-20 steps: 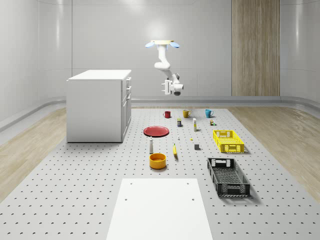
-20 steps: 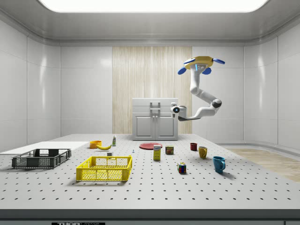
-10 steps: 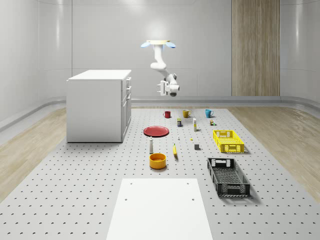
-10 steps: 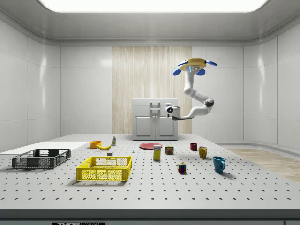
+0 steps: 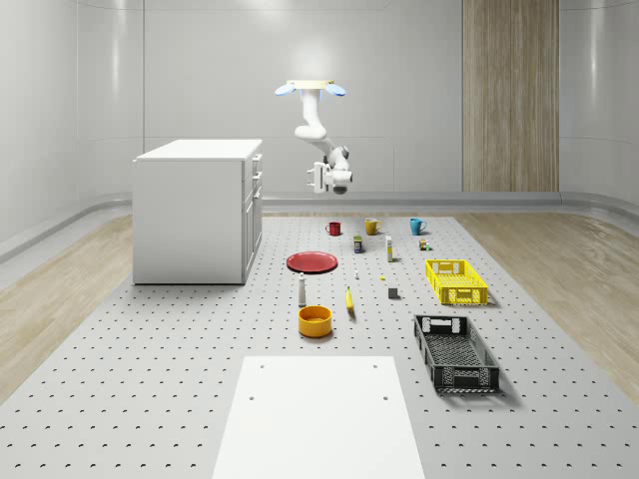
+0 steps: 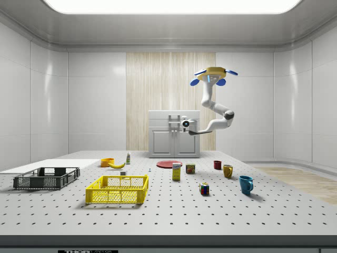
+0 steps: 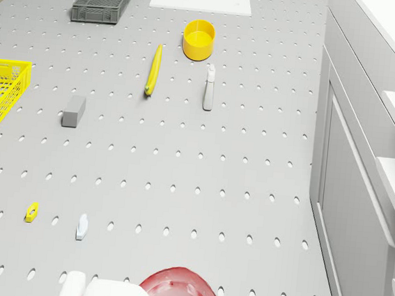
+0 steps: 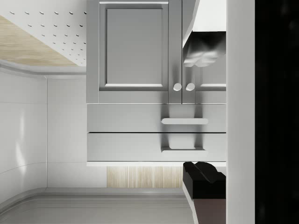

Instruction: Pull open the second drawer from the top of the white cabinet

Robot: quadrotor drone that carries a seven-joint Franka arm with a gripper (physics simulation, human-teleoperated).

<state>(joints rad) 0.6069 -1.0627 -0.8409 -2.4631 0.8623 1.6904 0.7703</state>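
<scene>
The white cabinet (image 5: 195,210) stands at the whole-scene view's left, its front facing right. Both drawer handles (image 6: 172,122) sit one above the other near its top. The wrist view is inverted, with the cabinet top low in the picture. There the second drawer (image 8: 131,118) carries a bar handle (image 8: 184,121), and the top drawer's handle (image 8: 183,149) lies below it. My drone (image 5: 312,88) hovers in the air beside the cabinet front, over the red plate (image 5: 313,261). My gripper (image 5: 318,178) hangs at drawer height, facing the front and well clear of it. The gripper (image 8: 205,114) is open and empty.
On the pegboard floor lie the red plate (image 7: 180,293), a banana (image 7: 153,69), a yellow bowl (image 7: 198,39), a small bottle (image 7: 209,87) and a grey block (image 7: 74,110). A yellow crate (image 5: 455,280) and a black crate (image 5: 455,352) sit to the right, with mugs (image 5: 371,227) behind.
The drone and arm have moved toward the cabinet front, to the whole-scene view's left. The gripper stays at drawer height and is nearer the handles. The drawers are still shut.
</scene>
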